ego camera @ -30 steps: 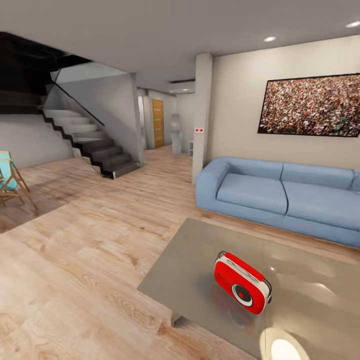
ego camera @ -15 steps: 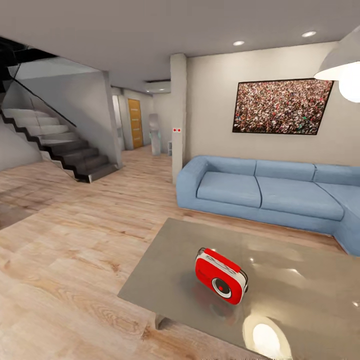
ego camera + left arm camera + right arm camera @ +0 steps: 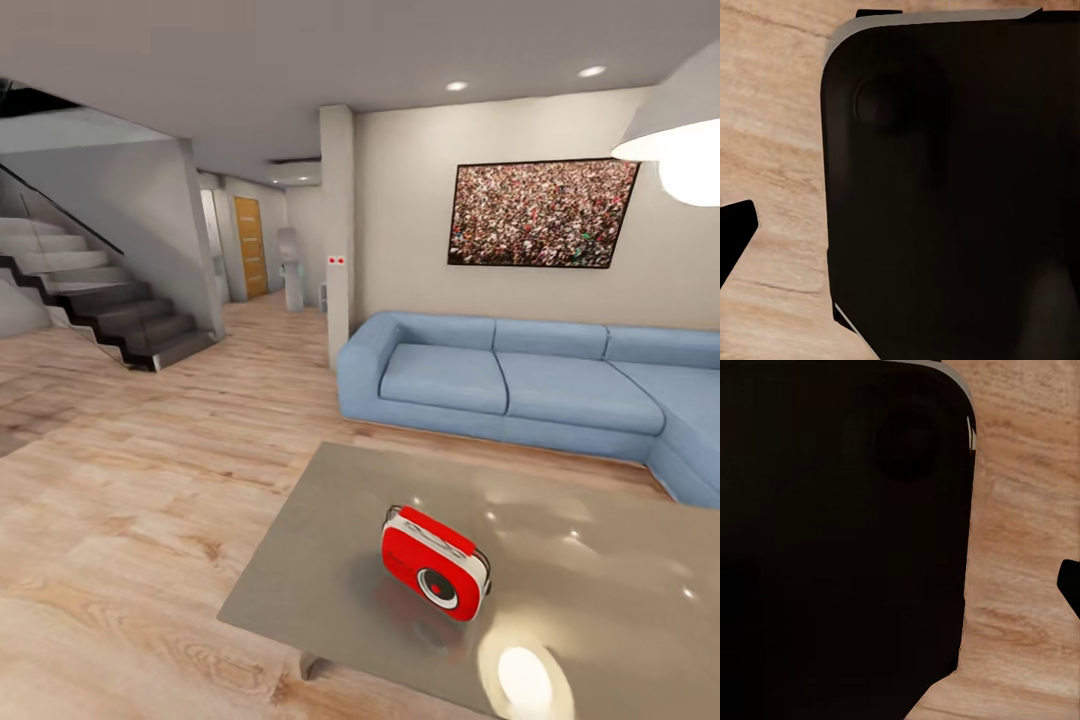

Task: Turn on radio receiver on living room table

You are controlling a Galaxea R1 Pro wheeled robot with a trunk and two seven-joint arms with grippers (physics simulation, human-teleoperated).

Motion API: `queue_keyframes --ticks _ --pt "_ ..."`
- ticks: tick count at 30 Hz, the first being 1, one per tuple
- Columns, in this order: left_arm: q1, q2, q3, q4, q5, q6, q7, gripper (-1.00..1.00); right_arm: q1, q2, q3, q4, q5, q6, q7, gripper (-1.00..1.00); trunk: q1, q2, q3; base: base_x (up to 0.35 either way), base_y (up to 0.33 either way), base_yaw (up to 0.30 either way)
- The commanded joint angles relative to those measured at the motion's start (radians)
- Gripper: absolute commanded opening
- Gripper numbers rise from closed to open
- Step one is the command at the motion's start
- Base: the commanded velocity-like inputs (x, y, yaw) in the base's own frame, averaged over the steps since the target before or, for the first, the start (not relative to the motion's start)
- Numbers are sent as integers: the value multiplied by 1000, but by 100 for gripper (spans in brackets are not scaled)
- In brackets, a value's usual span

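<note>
Radio receiver (image 3: 436,562) upright on the table (image 3: 620,590) — no arm near; wood floor (image 3: 772,135) beneath

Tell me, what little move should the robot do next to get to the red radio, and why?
Probably roll a bit closer to the table. The radio receiver stands on the glossy top, some way in from the near edge, and neither arm reaches over it. The wrist views show wood floor beside a dark body, so the arms seem tucked low.

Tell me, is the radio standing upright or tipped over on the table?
Upright. The radio stands on its bottom edge on the table, its dial facing outward and its thin wire handle on top, with its reflection just beneath it.
</note>
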Motion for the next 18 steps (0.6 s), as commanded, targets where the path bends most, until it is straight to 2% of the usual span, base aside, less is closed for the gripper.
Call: queue_keyframes --ticks 1,18 --pt "0 0 0 0 0 0 0 100 0 0 0 0 0 0 0 100 0 0 0 297 151 -2" --pt "0 0 0 0 1 1 0 100 0 0 1 0 1 0 1 100 0 0 0 306 135 0"
